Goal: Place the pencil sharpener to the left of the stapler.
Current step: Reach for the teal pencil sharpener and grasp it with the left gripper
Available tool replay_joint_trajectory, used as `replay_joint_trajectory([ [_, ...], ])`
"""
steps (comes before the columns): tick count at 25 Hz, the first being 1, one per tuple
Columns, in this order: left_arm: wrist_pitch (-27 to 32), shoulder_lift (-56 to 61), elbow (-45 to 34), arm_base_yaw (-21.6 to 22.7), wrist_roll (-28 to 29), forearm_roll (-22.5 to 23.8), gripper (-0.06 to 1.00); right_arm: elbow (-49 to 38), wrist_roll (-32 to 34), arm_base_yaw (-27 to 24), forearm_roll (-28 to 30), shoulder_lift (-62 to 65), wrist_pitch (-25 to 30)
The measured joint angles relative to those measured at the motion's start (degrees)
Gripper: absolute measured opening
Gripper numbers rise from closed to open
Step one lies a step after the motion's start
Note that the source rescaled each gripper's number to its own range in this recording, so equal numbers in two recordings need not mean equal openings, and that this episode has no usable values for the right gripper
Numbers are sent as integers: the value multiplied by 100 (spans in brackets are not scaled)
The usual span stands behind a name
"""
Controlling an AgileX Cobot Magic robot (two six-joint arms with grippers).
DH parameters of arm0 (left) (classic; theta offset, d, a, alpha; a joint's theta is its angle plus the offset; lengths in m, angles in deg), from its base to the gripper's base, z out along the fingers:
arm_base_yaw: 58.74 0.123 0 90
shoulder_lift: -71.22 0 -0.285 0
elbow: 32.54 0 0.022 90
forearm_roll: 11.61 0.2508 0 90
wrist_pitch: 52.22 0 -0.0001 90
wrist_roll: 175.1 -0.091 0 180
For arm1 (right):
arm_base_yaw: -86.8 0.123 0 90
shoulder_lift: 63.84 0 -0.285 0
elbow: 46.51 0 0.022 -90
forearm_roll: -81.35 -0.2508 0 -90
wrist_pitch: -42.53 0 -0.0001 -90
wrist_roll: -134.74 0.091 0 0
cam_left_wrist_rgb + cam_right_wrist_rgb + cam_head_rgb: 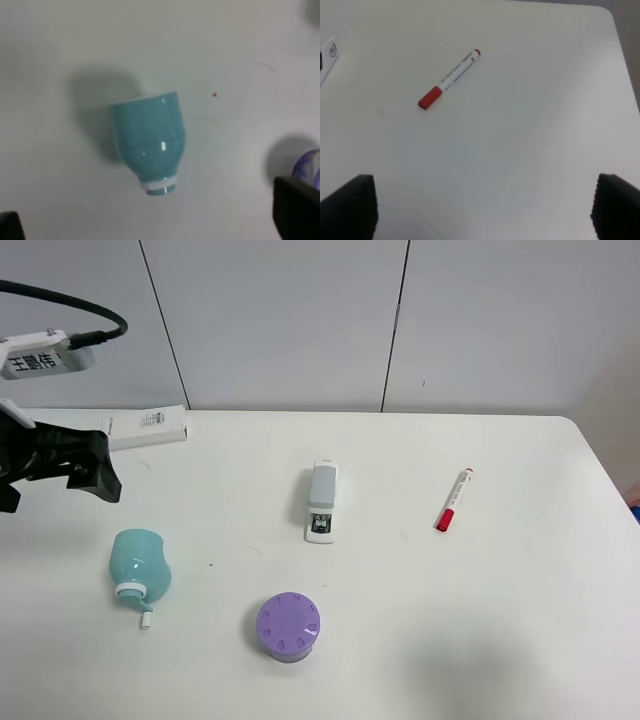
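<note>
Your pencil sharpener (140,568) lies on its side on the tabletop (500,630), toward the front left in the high view. Its white collar (131,590) and small crank handle (146,620) point toward the front edge. It looks like hard, glossy plastic: the left wrist view shows bright glints on the teal shell. Expect it to be light, stiff and rather slippery. Because it is rounded, it will probably roll or squirt out if you pinch it off centre. Close across the broad teal body, just behind the seam line where the sides run most nearly parallel. Stay off the tapering neck, and off the crank, which looks thin and could bend or swing.

The left gripper (153,220) hangs above the sharpener without touching it. Its fingers are spread wide, showing only at the two lower corners of its wrist view, so there should be room to straddle the body.

The stapler (322,502) sits well apart, to the sharpener's right and further back, with bare tabletop on its left side. A purple lidded container (288,626) stands near the front between them, so keep clear of it. A white box (148,427) lies at the back left, and a red-and-white marker (453,499) lies beyond the stapler.

The right gripper (482,210) is also spread wide and holds nothing. It hovers over the tabletop near the marker.
</note>
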Motion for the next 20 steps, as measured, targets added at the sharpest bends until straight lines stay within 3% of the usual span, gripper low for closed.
replay_joint_trajectory([
  [9,-112,-387,-152,-406,469,175,100,0,0,0,0,0,0],
  [20,-1055,-617,-812,-406,486,152,100,0,0,0,0,0,0],
])
